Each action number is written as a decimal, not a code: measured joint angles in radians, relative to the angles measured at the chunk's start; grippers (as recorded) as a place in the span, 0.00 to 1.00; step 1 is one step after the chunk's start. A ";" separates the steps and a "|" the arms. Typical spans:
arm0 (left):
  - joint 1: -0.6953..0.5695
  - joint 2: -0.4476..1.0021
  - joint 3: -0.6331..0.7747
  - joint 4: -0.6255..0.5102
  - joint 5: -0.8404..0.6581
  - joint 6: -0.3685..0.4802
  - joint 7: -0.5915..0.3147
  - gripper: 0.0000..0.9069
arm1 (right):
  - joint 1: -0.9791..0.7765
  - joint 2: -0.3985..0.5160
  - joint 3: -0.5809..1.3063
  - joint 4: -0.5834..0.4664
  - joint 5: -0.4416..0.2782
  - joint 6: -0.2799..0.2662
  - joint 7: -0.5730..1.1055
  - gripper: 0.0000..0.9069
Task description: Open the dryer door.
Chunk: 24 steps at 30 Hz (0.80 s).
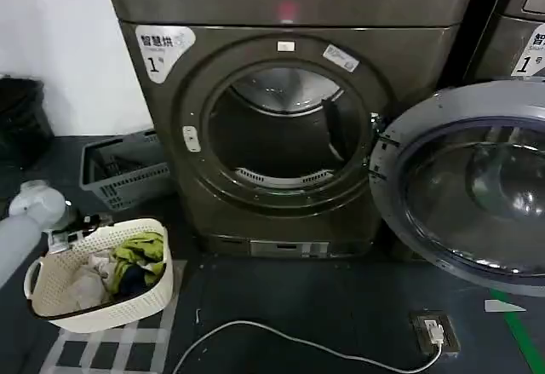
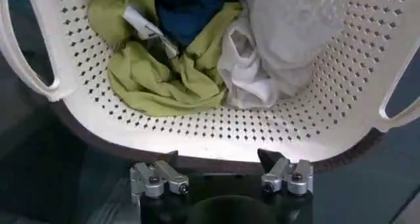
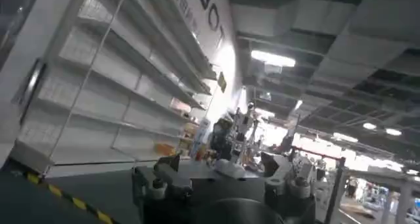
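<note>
Bronze-grey dryer (image 1: 255, 178), perforated cream basket (image 1: 128, 302)

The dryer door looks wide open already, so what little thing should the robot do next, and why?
Probably nothing more to the dryer door: it hangs swung fully out to the right of the dryer, drum opening clear. The open left gripper hovers over the white laundry basket, so dipping toward the clothes seems sensible.

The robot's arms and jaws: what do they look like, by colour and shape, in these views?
The left arm is a smooth, rounded shell in pale grey-white with a ball-like joint. The left gripper has a black body, two silver metal finger blocks with round screws, and short black pointed tips. The right gripper looks similar: a dark body with grey metal blocks and screws. No markings are visible.
</note>
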<state>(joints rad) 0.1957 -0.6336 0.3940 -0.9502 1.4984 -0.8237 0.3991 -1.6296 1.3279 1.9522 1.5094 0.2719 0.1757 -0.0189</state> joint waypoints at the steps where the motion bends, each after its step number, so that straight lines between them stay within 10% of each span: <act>1: 0.004 0.001 -0.004 -0.002 0.000 0.000 0.000 1.00 | 0.000 0.001 0.001 0.001 -0.002 0.000 -0.003 1.00; 24: 0.066 0.046 -0.068 -0.079 0.002 0.000 0.002 1.00 | 0.003 0.008 -0.002 0.008 0.001 0.010 -0.002 1.00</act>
<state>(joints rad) 0.2616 -0.5878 0.3261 -1.0293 1.5004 -0.8237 0.4015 -1.6264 1.3357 1.9500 1.5169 0.2726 0.1853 -0.0213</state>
